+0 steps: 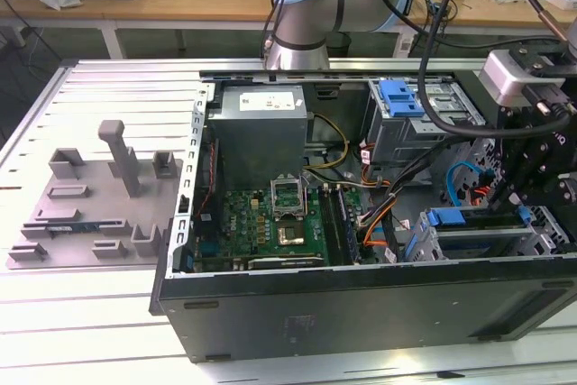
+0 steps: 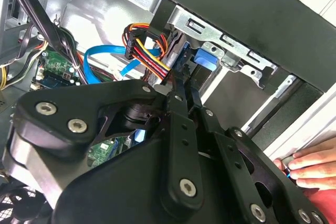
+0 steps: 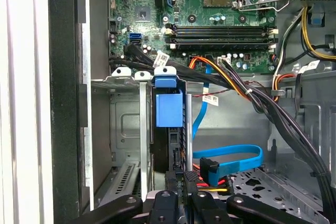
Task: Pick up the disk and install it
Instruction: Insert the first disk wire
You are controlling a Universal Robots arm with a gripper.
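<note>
Disk [image 3: 169, 109] sits edge-up in the drive cage [image 3: 123, 124] of the PC case, long axis running straight down the slot. Gripper [image 3: 181, 178] directly behind its rear end, fingers nearly together; grip on it: can't tell.

The black gripper [image 2: 178, 95] fills the lower frame, its fingers reaching toward the blue-framed disk [image 2: 202, 61] in the silver drive cage [image 2: 231, 51], while a hand [image 2: 310, 169] rests at lower right.
</note>
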